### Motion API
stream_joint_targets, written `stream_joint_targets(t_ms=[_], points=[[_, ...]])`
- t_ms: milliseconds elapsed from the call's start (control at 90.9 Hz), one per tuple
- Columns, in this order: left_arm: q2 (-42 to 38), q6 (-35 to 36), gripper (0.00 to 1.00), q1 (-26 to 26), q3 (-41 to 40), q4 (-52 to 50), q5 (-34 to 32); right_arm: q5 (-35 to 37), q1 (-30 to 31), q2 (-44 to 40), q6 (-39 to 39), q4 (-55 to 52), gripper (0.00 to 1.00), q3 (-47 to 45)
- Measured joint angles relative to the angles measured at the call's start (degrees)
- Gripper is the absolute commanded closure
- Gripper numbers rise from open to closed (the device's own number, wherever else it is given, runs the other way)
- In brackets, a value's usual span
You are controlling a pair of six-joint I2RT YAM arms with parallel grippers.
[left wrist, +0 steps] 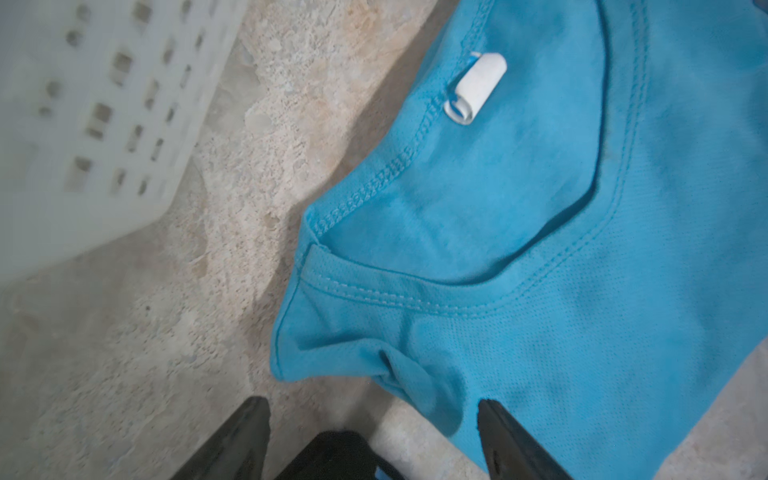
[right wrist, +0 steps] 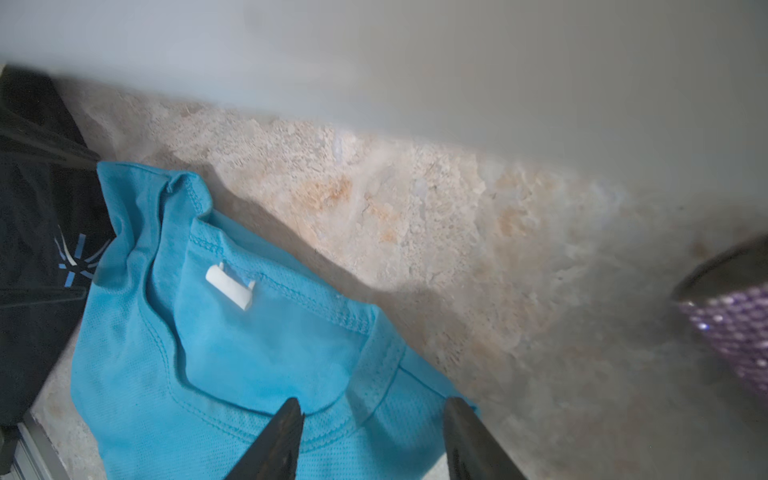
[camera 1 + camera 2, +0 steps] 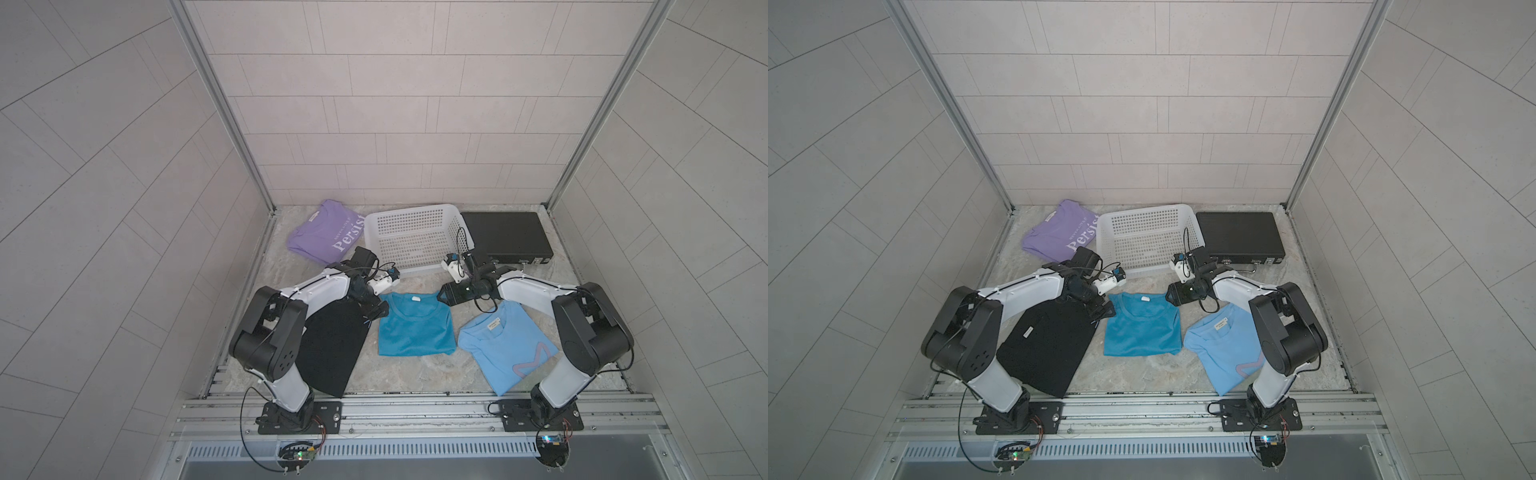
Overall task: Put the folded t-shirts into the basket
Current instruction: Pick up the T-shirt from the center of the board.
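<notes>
The bright teal t-shirt lies folded in the middle of the table, collar toward the basket. My left gripper stands open at its left shoulder corner, one finger over the cloth. My right gripper is open over the right shoulder by the collar. The black t-shirt lies partly under my left arm. Front right is the light blue t-shirt, back left the lilac t-shirt. The white basket at the back holds nothing.
A flat black case lies right of the basket, touching its corner. Tiled walls close in the table on three sides. An aluminium rail carrying both arm bases runs along the front edge.
</notes>
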Motion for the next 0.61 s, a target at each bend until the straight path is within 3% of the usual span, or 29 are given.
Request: stream_joint_targets(t_ms=[275,605], points=[[2.2,0.2,0.19,-2.4,0.6,0.1,-2.3,-0.4,0.0,1.3,0.9,3.5,0.44,0.0],[2.3,0.2,0.13,-1.7,1.4,0.3,-4.2,0.8,-0.1,-0.6,0.8,0.9,0.39,-0.8]])
